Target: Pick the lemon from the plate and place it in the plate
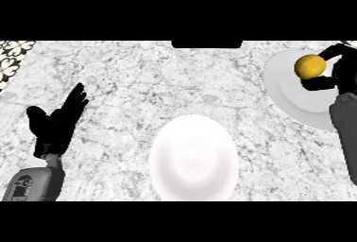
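White-and-grey marbled stone covers the bench (pixel 140 94), and two white plates sit on it, well apart. Taking the near plate (pixel 193 158) as the mark, a second plate (pixel 289 92) lies up and to the right of it, by the picture's right edge. Over that far plate the right hand (pixel 333 78) has its black fingers (pixel 333 49) and thumb curled round the lemon (pixel 310 66); one finger arches over the top of the yellow fruit and another part of the hand reaches under it, so the lemon sits pinched between them, above the plate's upper half. I cannot tell whether the fruit touches the plate. Left of the near plate, well apart from it, the left hand (pixel 54 124) rests with its fingers straight, close together and pointing up, holding nothing.
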{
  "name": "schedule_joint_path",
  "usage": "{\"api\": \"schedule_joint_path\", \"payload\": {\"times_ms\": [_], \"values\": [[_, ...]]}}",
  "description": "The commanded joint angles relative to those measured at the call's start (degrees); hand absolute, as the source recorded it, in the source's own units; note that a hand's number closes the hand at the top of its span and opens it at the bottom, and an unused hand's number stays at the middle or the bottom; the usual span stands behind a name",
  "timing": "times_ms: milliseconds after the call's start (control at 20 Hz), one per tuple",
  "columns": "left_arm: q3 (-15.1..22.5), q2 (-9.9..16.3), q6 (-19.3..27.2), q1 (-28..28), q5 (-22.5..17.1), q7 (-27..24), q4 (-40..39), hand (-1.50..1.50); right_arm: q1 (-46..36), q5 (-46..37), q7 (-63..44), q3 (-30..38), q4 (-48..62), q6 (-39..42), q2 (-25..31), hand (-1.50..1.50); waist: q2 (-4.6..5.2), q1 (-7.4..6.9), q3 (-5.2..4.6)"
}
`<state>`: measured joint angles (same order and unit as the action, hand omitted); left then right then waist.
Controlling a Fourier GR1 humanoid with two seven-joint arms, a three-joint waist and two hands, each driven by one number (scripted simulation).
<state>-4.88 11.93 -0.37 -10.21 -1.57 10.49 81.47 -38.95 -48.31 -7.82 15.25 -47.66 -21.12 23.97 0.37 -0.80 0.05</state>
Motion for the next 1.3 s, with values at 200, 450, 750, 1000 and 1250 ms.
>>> {"api": "schedule_joint_path", "payload": {"times_ms": [200, 450, 750, 1000, 1250], "values": [[1.1, -1.4, 0.0, 3.6, 1.0, -3.3, 0.6, 0.0, -3.4, 8.4, 7.8, 6.5, 16.4, 10.4, 4.9, -1.5, 0.16, -0.9, 0.05], [0.7, -0.9, 0.0, -0.1, 0.8, 0.3, 1.2, 0.0, -7.0, 8.8, 19.6, 6.7, 23.9, 8.7, 6.5, -1.5, 0.17, -0.82, 0.06], [0.8, -1.1, 0.1, 1.1, 1.2, 0.1, 0.7, 0.0, -5.7, 16.7, 34.4, 11.4, 15.6, 7.7, 5.2, -1.5, -0.34, 0.24, 0.07], [0.0, -1.4, 1.5, -0.4, 2.3, -1.4, -2.2, 0.0, -8.7, 24.3, 30.9, 14.4, 10.9, 15.7, 3.5, -1.5, -0.56, 1.23, -0.07], [-2.1, 0.2, -0.8, 1.5, -0.1, -2.4, -2.3, 0.0, -4.6, 32.5, 23.1, 18.4, 9.2, 24.6, 1.5, -1.5, -0.93, 2.18, -0.13]]}}
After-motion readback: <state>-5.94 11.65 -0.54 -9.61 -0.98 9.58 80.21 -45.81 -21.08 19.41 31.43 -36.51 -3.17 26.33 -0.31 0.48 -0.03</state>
